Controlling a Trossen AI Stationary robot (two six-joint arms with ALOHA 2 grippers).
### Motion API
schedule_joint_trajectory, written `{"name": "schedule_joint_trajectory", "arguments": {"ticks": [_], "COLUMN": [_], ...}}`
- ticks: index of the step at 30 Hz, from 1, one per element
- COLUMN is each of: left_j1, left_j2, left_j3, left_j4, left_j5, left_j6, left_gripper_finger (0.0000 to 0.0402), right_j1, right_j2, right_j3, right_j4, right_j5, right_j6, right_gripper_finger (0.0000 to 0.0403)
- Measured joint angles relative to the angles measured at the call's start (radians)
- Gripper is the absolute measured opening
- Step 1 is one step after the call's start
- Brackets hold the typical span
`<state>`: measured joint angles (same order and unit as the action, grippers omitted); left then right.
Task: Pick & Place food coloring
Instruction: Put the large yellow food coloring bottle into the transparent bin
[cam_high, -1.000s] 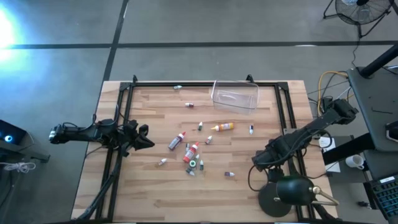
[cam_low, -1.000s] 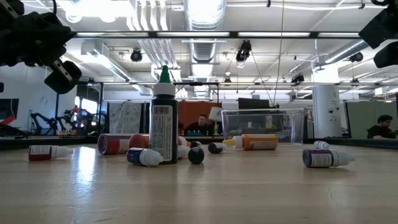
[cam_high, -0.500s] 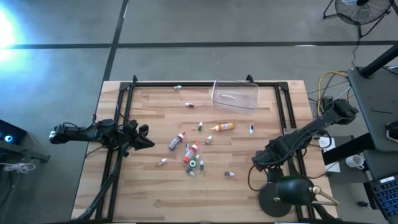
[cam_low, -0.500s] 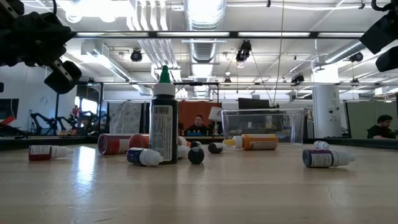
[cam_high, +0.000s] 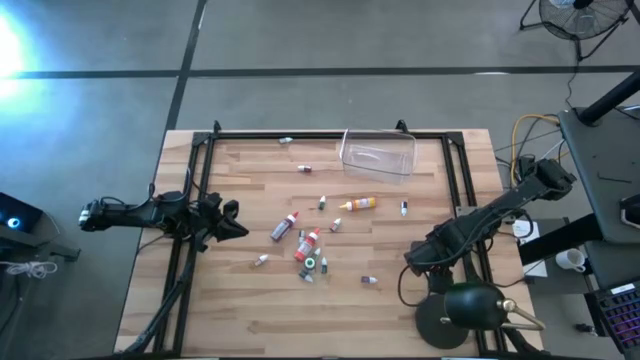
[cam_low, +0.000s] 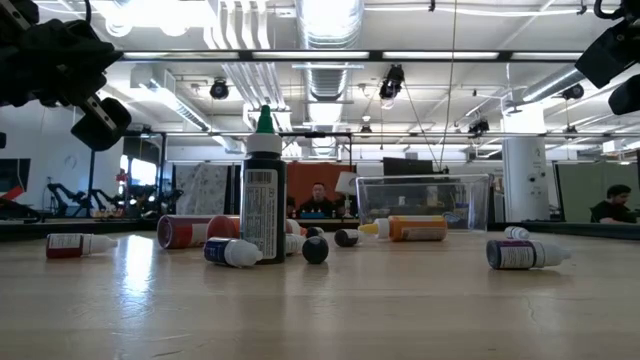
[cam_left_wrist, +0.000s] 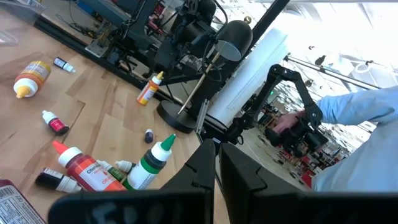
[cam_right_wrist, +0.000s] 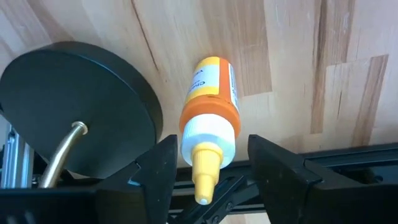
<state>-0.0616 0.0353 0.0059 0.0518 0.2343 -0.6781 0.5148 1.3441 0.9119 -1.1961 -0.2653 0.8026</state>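
One orange food coloring bottle (cam_right_wrist: 210, 112) stands between right gripper (cam_right_wrist: 205, 171) fingers, jaws apart, not yet clamped, nr table (cam_high: 250, 310) right edge by lamp base (cam_right_wrist: 74, 106); left gripper (cam_high: 225, 222) clenched, empty; clear box (cam_high: 378, 158) empty.

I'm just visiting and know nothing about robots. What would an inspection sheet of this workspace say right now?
Surface: wooden table, black frame around it.
Job's things: small food coloring bottles scattered mid-table, one green-capped bottle upright; an orange bottle stands between the right jaws.
Clutter: clear box at the far edge; round black lamp base at the near right corner.
Grippers: left gripper shut at the left edge; right gripper at the right edge, jaws on either side of the orange bottle, apart.
Cables: yellow and black cables right of the table.
Surroundings: people at desks behind.
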Motion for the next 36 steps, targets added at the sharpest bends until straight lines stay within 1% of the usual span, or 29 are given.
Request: {"name": "schedule_joint_trajectory", "arguments": {"ticks": [13, 16, 19, 23, 27, 31, 33, 36], "left_j1": [0.000, 0.000, 0.000, 0.000, 0.000, 0.000, 0.000, 0.000], "left_j2": [0.000, 0.000, 0.000, 0.000, 0.000, 0.000, 0.000, 0.000], "left_j3": [0.000, 0.000, 0.000, 0.000, 0.000, 0.000, 0.000, 0.000], "left_j4": [0.000, 0.000, 0.000, 0.000, 0.000, 0.000, 0.000, 0.000], "left_j5": [0.000, 0.000, 0.000, 0.000, 0.000, 0.000, 0.000, 0.000], "left_j6": [0.000, 0.000, 0.000, 0.000, 0.000, 0.000, 0.000, 0.000], "left_gripper_finger": [0.0000, 0.0000, 0.0000, 0.0000, 0.0000, 0.0000, 0.0000, 0.0000], "right_j1": [0.000, -0.001, -0.002, -0.023, -0.098, -0.225, -0.294, -0.401], "right_j2": [0.000, 0.000, 0.000, 0.002, 0.002, 0.002, 0.001, 0.000], "right_j3": [-0.002, -0.002, -0.001, 0.027, 0.092, 0.189, 0.247, 0.342], "right_j4": [-0.004, -0.004, -0.005, -0.042, -0.148, -0.303, -0.377, -0.368], "right_j5": [0.000, 0.002, 0.004, 0.067, 0.182, 0.249, 0.300, 0.404], "right_j6": [0.017, 0.064, 0.147, 0.245, 0.316, 0.332, 0.345, 0.343], "right_gripper_finger": [0.0121, 0.0116, 0.0114, 0.0113, 0.0112, 0.0112, 0.0111, 0.0111]}}
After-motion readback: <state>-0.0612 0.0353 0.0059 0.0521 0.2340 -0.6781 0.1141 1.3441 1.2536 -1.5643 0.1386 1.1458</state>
